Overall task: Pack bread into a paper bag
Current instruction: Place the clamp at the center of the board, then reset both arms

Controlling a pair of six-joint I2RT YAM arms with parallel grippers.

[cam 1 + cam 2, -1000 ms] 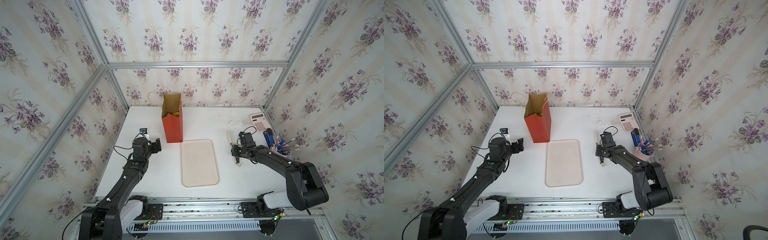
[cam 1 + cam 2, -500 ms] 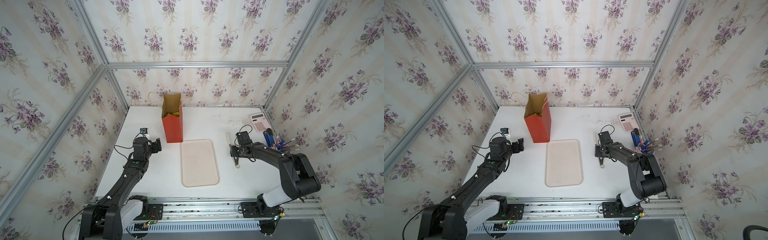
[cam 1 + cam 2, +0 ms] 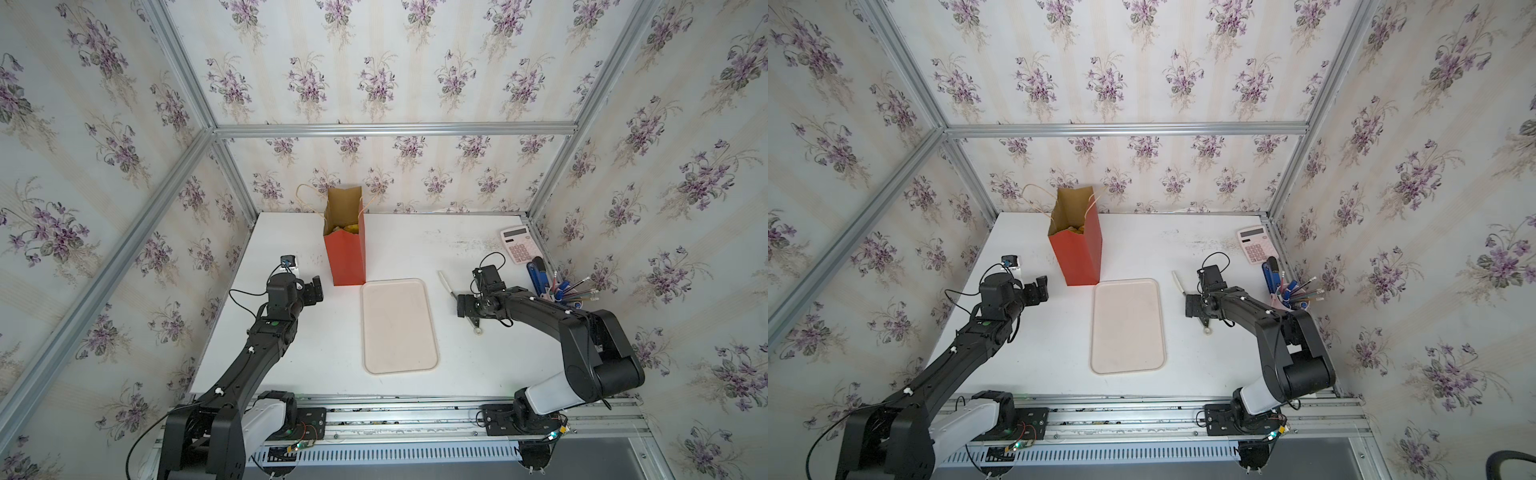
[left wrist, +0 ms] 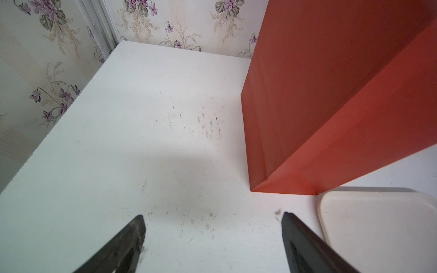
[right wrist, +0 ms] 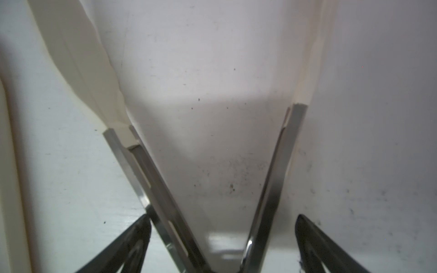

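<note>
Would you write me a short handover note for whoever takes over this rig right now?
The left gripper is open and empty, beside the paper bag.
The right gripper is open; the tongs lie on the table between its jaws, not gripped.
The bag stands upright by the tray's far corner; bread shows inside, count hidden.
Done: no bread visible on tray or table.
Remaining: apparently nothing to pack; check the count.
</note>
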